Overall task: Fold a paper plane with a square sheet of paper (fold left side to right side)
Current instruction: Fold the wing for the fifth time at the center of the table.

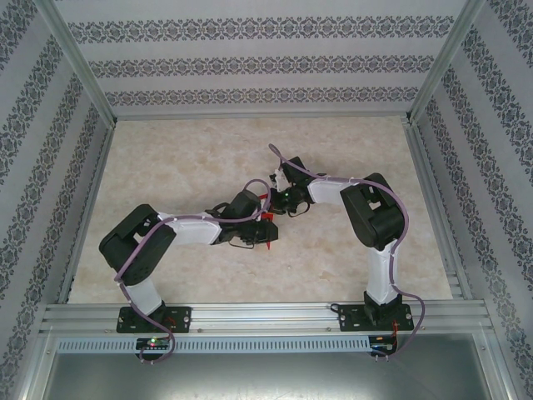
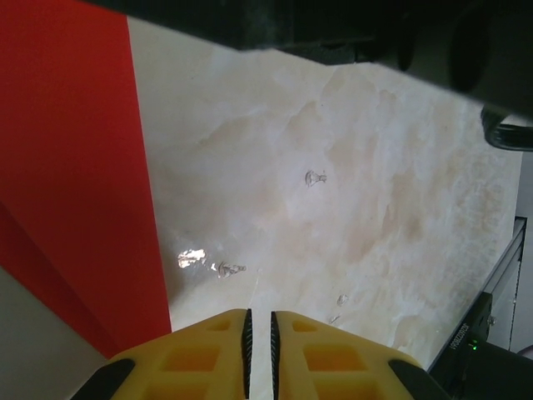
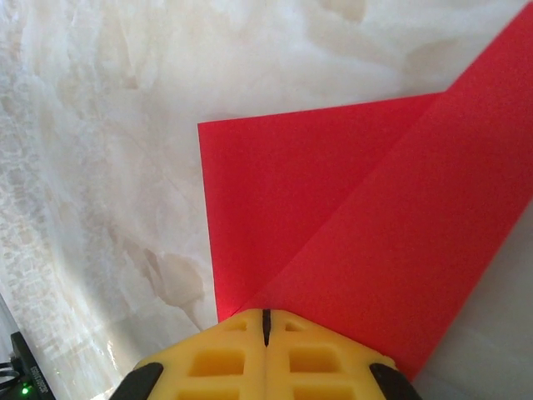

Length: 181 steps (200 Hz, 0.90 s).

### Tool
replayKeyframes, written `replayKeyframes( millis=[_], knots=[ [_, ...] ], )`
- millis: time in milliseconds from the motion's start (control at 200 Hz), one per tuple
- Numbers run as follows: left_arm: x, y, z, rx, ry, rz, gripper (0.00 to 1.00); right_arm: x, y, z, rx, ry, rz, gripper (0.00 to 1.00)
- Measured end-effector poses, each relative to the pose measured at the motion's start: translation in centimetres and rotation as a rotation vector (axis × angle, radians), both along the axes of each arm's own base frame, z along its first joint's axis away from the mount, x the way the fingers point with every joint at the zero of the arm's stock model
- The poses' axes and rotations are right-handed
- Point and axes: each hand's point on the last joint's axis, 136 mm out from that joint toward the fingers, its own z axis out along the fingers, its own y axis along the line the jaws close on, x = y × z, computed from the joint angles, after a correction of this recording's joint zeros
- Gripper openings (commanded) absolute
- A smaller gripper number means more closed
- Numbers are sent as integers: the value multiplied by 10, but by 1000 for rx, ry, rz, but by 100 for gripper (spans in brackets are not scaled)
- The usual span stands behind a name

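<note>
The square sheet of paper (image 3: pixel 333 192) is bright red and lies on the marble table, with one flap (image 3: pixel 425 250) folded over it along a diagonal crease. My right gripper (image 3: pixel 266 315) is shut, and its yellow tips rest at the lower end of that crease. In the left wrist view the paper (image 2: pixel 75 167) runs down the left side. My left gripper (image 2: pixel 259 321) stands beside it over bare table, its jaws a thin slit apart with nothing between them. From above, both grippers meet mid-table and cover most of the paper (image 1: pixel 269 238).
The right arm's dark body (image 2: pixel 333 25) hangs across the top of the left wrist view. Small shiny marks (image 2: pixel 315 177) dot the table. An aluminium rail (image 1: pixel 266 317) runs along the near edge, and patterned walls close in the other three sides.
</note>
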Motion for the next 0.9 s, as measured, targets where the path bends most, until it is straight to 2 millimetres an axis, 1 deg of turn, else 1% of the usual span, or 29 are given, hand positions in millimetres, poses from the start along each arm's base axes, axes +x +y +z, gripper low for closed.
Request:
replayKeyframes(
  millis=[80,210,664,719,819,904],
  knots=[
    [-2,2,-4,-2,2,9,17,0,0,0,1,1,0,2],
    [-14,15,-20,33,47,22,17,0,1,0,4,2,-1,2],
    [-18,15,-19,20,55,33,17,0,1,0,8,6,1,3],
    [-21,16,-19,20,56,28,17,0,2,1,10,8,-1,6],
    [-35,17,-18,12,72,8,19,0,2,2,12,15,-8,11],
    [-44,18,-11,-1,76,-6,20,5,4,6,15,9,-17,15]
  ],
)
